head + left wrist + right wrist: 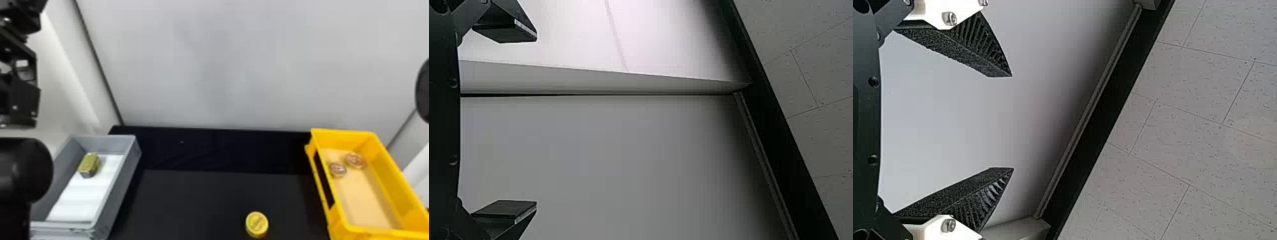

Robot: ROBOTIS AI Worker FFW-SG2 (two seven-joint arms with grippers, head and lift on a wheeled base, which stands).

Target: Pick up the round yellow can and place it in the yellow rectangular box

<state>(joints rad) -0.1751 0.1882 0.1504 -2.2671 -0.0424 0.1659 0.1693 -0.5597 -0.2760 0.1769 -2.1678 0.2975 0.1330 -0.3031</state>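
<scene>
Head view: round yellow can [257, 224] on tabletop [191, 198], left of yellow rectangular box [384, 169]. Left gripper [536, 121], right gripper [1012, 122]: fingers apart, empty. Advised: right one centred low over can before closing.

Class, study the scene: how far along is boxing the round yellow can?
Done: apparently nothing; the round yellow can sits on the black table, outside the yellow box, where two other tins lie. In hand: nothing; the left hand and right hand are open and empty. Remaining: pick-up and placing.
</scene>
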